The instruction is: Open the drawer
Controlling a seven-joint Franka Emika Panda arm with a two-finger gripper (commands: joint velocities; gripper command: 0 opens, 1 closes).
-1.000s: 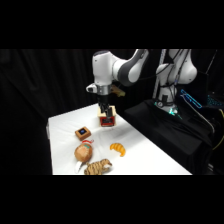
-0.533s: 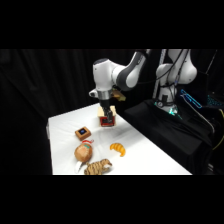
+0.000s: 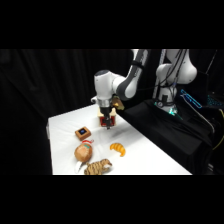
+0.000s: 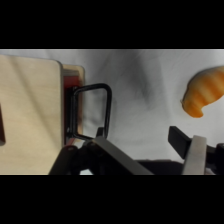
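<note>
Compared with the frame half a second earlier, the arm has dropped lower: the end effector (image 3: 106, 123) now sits right at the drawer (image 3: 108, 120), where before it hung above it. The other items on the worktop (image 3: 145, 150) lie where they did.

Drawer position: centre of the side view, toward the far edge of the worktop, mostly masked by the end effector; only a patch of red front shows. In the wrist view the drawer (image 4: 35, 105) fills the left half of the frame: pale wood top, a thin red strip of front face, and the dark wire handle (image 4: 91, 111) standing out from it toward the frame's centre.

End effector (image 4: 142, 145) state: fingers spread wide. One finger (image 4: 100, 135) rises at the lower loop of the handle; whether it touches the wire cannot be told. The other finger (image 4: 182, 140) stands well to the right, over bare worktop.

Other items, side view: a flat brown block with blue top (image 3: 83, 133) to the left of the drawer, a croissant (image 3: 118, 147) below it, a round brown bread (image 3: 82, 152) and a striped toy tiger (image 3: 98, 166) at the lower left.

Hidden or cut: the croissant (image 4: 202, 92) is clipped by the wrist view's right edge. The drawer's left part runs out of that frame. Whether the drawer is pulled out at all cannot be told.
</note>
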